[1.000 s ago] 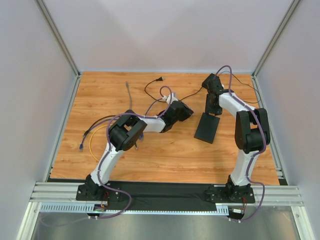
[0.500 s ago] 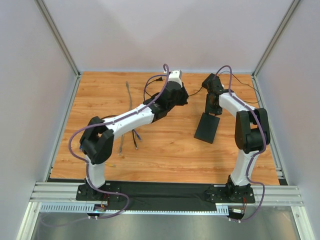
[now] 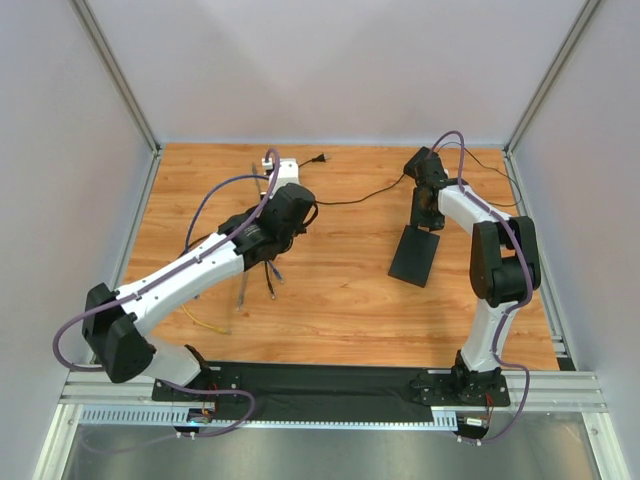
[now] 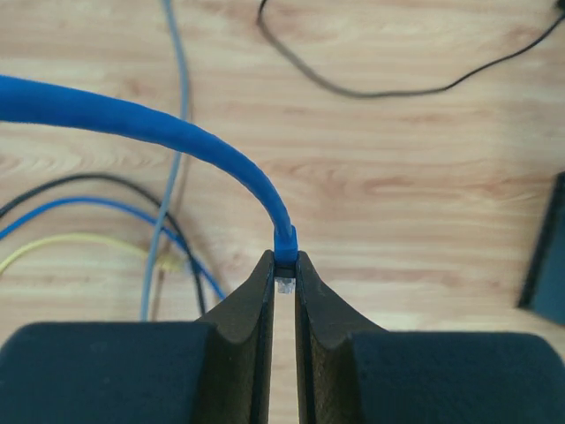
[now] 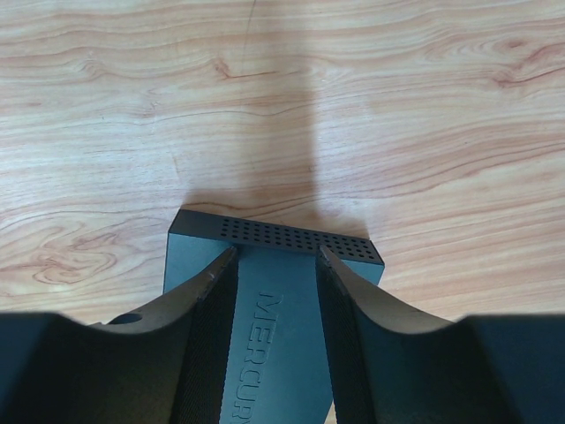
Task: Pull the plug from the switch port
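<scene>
The switch (image 3: pixel 414 256) is a flat black box lying right of the table's centre. In the right wrist view its top (image 5: pixel 275 353) reads MERCURY. My right gripper (image 3: pixel 428 206) is partly open, its two fingers (image 5: pixel 207 309) resting on the switch's top at its perforated far end; the gripper's midpoint (image 5: pixel 275 256) is over that end. My left gripper (image 3: pixel 272 228) is at the table's left-middle, far from the switch. It is shut (image 4: pixel 284 269) on the clear plug (image 4: pixel 284 284) of a blue cable (image 4: pixel 177 132), held above the table. The switch's edge (image 4: pixel 549 256) shows at right.
A black power cord (image 3: pixel 350 200) runs across the back to a plug (image 3: pixel 318 159). A grey cable (image 3: pixel 256 175), a yellow cable (image 3: pixel 205 322) and other loose cables (image 3: pixel 270 275) lie on the left. Enclosure walls ring the table.
My left arm has swung left and away from the switch, carrying the blue cable's plug with it. The right gripper and the switch have not moved.
</scene>
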You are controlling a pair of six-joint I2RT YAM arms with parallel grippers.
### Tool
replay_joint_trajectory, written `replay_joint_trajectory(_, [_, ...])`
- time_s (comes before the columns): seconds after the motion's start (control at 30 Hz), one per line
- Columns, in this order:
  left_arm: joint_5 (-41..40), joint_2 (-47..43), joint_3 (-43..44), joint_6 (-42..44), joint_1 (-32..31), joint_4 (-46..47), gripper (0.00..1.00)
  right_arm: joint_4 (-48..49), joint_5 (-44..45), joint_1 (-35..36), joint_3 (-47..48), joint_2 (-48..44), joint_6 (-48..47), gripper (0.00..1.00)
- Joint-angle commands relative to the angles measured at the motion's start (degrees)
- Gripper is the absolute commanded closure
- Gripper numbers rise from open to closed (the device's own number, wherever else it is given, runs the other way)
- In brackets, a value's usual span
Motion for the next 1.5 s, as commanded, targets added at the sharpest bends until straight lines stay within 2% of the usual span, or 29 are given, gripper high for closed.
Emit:
replay_joint_trajectory(0.0, [-0.1,-2.0,-4.4,-1.6,2.2,-6.6,1.0,-3.0,-1.3,0.8,-2.3,2.2,-0.5,0.57])
replay_joint_trajectory(0.03, [1.8,-2.2,-7.7,-2.4,4.6,-5.1,1.0,-3.0,-1.3,0.9,-2.3,2.1,-0.5,0.57])
replay_joint_trajectory(0.1, [10.6,-2.8,-12.1,-2.1,7.2,-0.8,1.0,-2.8,-1.4,0.9,-2.5,1.9,-0.7,0.57])
replay_joint_trajectory(0.13, [14.1,-3.4,-16.3,-2.0,10.6,3.9,1.0,-2.7,-1.3,0.9,-2.5,1.9,-0.6,0.57])
replay_joint_trajectory(0.17, [21.0,-3.5,-18.2,-2.2,12.2,6.2,1.0,-2.7,-1.4,0.9,-2.6,1.8,-0.7,0.57])
replay_joint_trajectory(0.27, [29.7,-2.9,-23.0,-1.1,16.7,13.2,1.0,-2.7,-1.5,0.9,-2.5,1.7,-0.8,0.57])
replay_joint_trajectory(0.43, [33.7,1.2,-23.8,2.8,18.9,16.4,1.0,-2.8,-1.6,1.0,-2.2,2.1,-0.8,0.57])
replay_joint_trajectory(0.6, [42.8,7.6,-23.6,4.1,21.5,19.2,1.0,-3.1,-1.2,1.2,-1.9,2.4,-0.6,0.57])
replay_joint_trajectory(0.67, [44.5,8.8,-23.6,3.8,21.9,20.1,0.97,-3.3,-1.2,1.2,-1.8,2.4,-0.5,0.57])
replay_joint_trajectory(0.73, [44.5,9.6,-24.1,3.0,22.2,20.9,0.83,-3.4,-1.2,1.5,-1.6,2.6,-0.4,0.57])
replay_joint_trajectory(0.77, [44.0,9.6,-24.4,2.7,22.4,21.0,0.73,-3.5,-1.2,1.6,-1.6,2.6,-0.3,0.56])
replay_joint_trajectory(0.87, [41.9,9.3,-25.0,1.2,23.1,20.3,0.65,-4.0,0.2,2.2,-1.4,2.4,-0.2,0.56])
replay_joint_trajectory(1.0, [38.2,4.4,-27.4,-0.8,23.5,19.5,0.48,-4.6,3.3,2.7,-1.8,0.4,0.7,0.55])
replay_joint_trajectory(1.23, [37.7,-9.8,-32.7,-3.0,23.5,20.7,0.39,-5.8,3.7,3.9,-1.9,-6.5,2.7,0.52])
replay_joint_trajectory(1.33, [41.1,-15.3,-35.7,-4.5,23.5,23.0,0.36,-7.2,2.8,4.8,-3.0,-9.6,2.8,0.49])
replay_joint_trajectory(1.47, [49.5,-19.7,-40.3,-7.5,23.5,25.9,0.35,-8.3,2.0,6.7,-7.6,-16.8,3.7,0.46])
